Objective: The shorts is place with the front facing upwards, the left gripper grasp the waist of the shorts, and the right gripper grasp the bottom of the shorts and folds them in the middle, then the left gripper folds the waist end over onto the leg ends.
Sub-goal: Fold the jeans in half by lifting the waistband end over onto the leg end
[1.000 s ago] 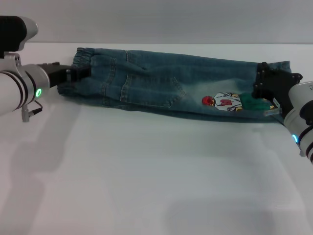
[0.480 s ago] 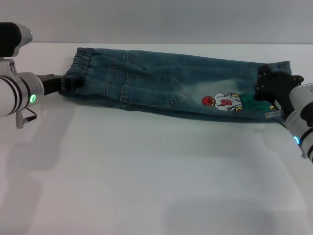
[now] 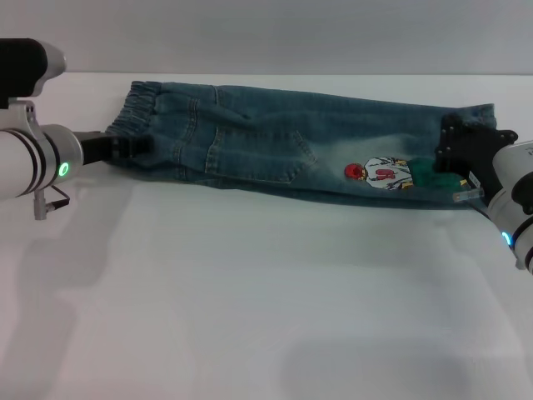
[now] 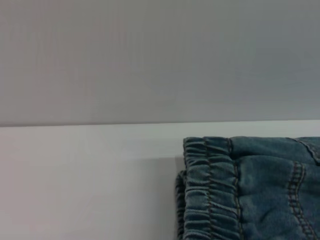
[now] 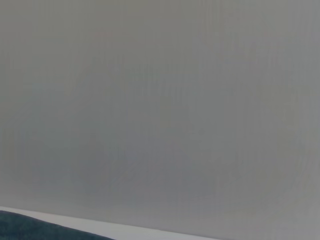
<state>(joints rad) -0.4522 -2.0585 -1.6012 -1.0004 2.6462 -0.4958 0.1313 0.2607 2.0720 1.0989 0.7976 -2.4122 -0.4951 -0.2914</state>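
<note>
The blue denim shorts [image 3: 283, 142] lie folded lengthwise across the far part of the white table [image 3: 250, 283]. Their elastic waist [image 3: 137, 104] is at the left and the leg ends [image 3: 466, 112] at the right. A red and white cartoon patch [image 3: 381, 173] faces up near the leg ends. My left gripper [image 3: 137, 147] is at the waist's near corner, low on the table. The left wrist view shows the gathered waistband [image 4: 210, 190] close ahead. My right gripper [image 3: 456, 146] rests over the leg ends. A dark strip of the shorts [image 5: 30, 227] shows in the right wrist view.
A grey wall [image 3: 266, 33] rises just behind the table's far edge. The white table surface stretches from the shorts toward me.
My left gripper pulled back off the waist to the left, then edged right again to the waist's near corner. The right gripper has barely shifted. The shorts lie as before.
</note>
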